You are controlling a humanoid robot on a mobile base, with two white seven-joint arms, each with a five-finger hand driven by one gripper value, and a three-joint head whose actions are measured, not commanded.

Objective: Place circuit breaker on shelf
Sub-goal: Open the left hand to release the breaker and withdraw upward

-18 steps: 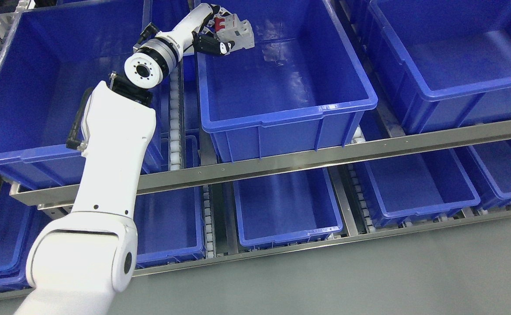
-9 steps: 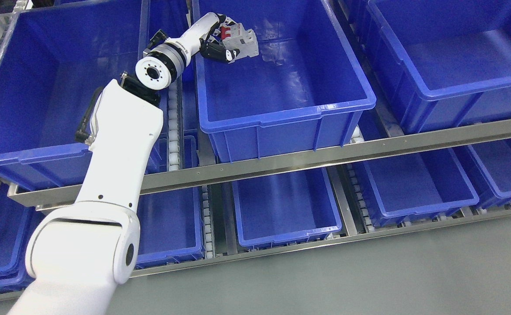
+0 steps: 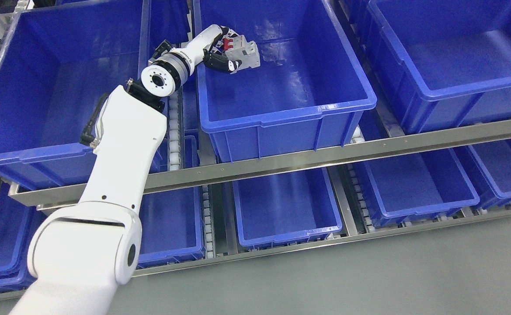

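Reaching up from the lower left, your left arm [image 3: 119,153] is stretching across the rim of the upper middle bin [image 3: 281,116] and into its far left corner. Your left hand [image 3: 220,54] is clamping the circuit breaker [image 3: 244,52], its dark fingers [image 3: 224,64] curling around the near side of the grey body while the red toggles are showing at the top, close to the wrist. You are holding the breaker inside the bin's walls, near the back left; whether it is touching the bin floor or hanging just above it is hard to tell from this angle. The breaker is sitting tilted rather than square to the bin.

That bin is resting on the upper level of the shelf, behind the metal front rail [image 3: 325,155]. Another blue bin [image 3: 32,148] is standing to its left, partly hidden by your forearm, and a third [image 3: 456,87] is standing to its right. A white roller track [image 3: 175,131] is running between the left and middle bins. Lower bins [image 3: 286,210] are lining the level beneath the rail.
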